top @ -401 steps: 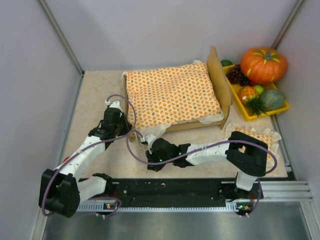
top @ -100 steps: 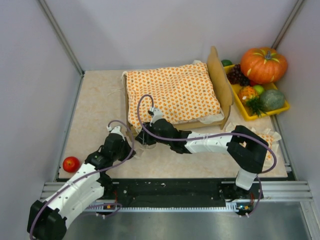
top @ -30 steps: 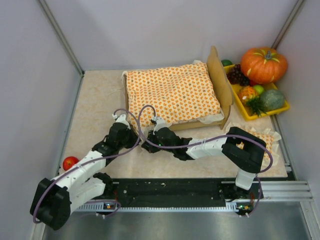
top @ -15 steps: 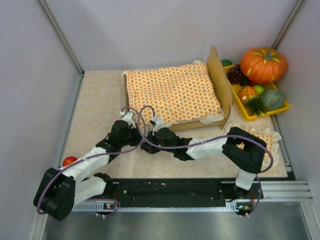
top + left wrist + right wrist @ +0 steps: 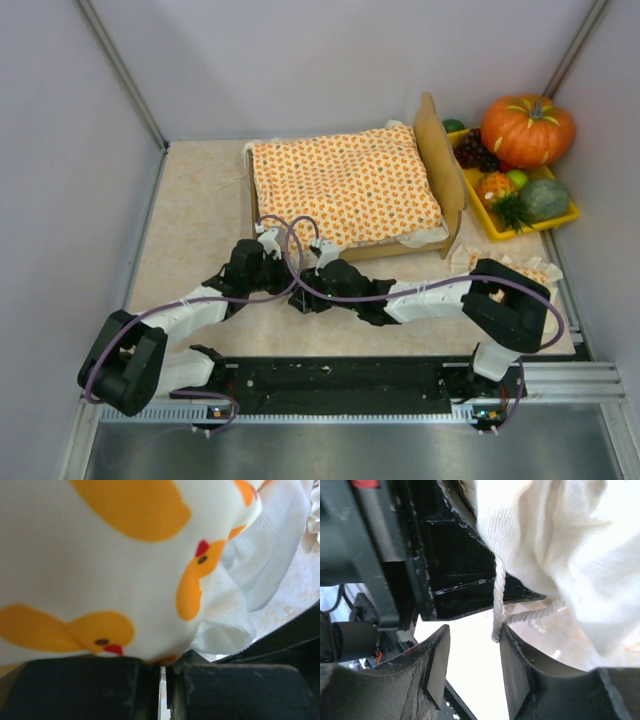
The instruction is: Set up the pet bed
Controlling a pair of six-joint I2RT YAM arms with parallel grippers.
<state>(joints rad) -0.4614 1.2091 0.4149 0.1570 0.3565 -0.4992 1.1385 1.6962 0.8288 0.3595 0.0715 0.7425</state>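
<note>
The pet bed (image 5: 438, 150) stands at the back of the table, its tall plywood headboard on the right. The orange-dotted bedspread (image 5: 345, 185) covers it. Both grippers meet at its near left corner. My left gripper (image 5: 276, 262) is shut, its tips (image 5: 162, 680) pressed against the printed bedspread (image 5: 100, 555), with white ruffle (image 5: 265, 560) to the right. My right gripper (image 5: 303, 292) stands open just below that corner. In its wrist view a white cord (image 5: 497, 605) hangs against the right finger (image 5: 517, 675), under white cloth (image 5: 560, 545); nothing lies between the jaws (image 5: 472, 665).
A small orange-dotted pillow (image 5: 520, 268) lies at the right, partly behind the right arm. A yellow tray (image 5: 490, 225) with a pumpkin (image 5: 527, 128), grapes and other produce stands at the back right. The left arm's black body (image 5: 450, 555) is close beside the right fingers.
The right gripper has opened and released the white cord. The left arm has swung right, up to the bed's near left corner, and now covers the red fruit at the left.
</note>
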